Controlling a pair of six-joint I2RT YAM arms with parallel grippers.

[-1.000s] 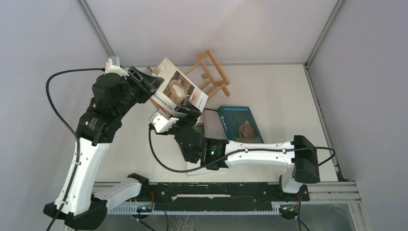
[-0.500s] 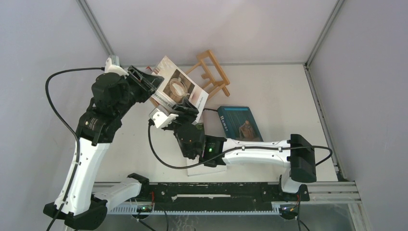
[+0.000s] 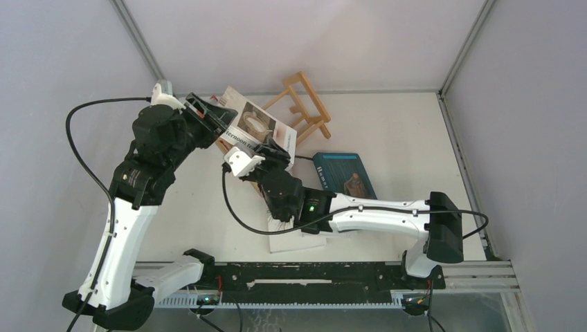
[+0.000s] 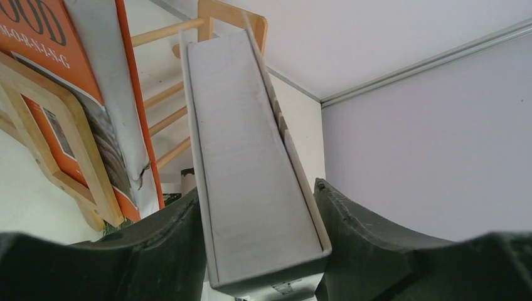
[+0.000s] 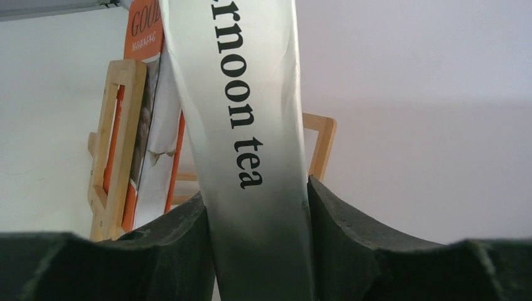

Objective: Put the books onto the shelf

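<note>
**Holdings on the counter: one book held between both arms at the rack**

Item 1. White book with the cup picture (image 3: 256,124). I find it off the counter (image 3: 401,138), tilted, at far centre-left, over the left end of the rack (image 3: 308,104). From the left wrist I see its grey page edge (image 4: 251,175). From the right wrist I see its spine (image 5: 251,125), lettered "tea".

Item 2. Left tool (image 3: 220,117). It sits at the book's far-left edge, with the page edge running between its fingers (image 4: 257,207). One finger (image 4: 169,244) lies against the cover. The other stands very close, with a sliver of light near its tip. I cannot tell whether it is clamping the book or standing just clear of it.

Item 3. Right tool (image 3: 273,146). It sits at the book's near-right edge. The spine fills the gap between the fingers (image 5: 257,194) and touches both, so I log it as clamped on this book.

Item 4. Rack. Light wood with ladder-like ends (image 4: 37,132), at the far centre of the counter. One end frame also shows from the right wrist (image 5: 113,144).

Item 5. Orange book (image 4: 37,25). It is in the rack, behind the end frame and just beside the held book (image 5: 145,28).

Item 6. Teal book (image 3: 342,176). It lies flat on the counter, right of centre and nearer than the rack.

Item 7. Pale book (image 3: 284,242). It lies flat near the near edge, partly under the right arm (image 3: 374,211).
</note>
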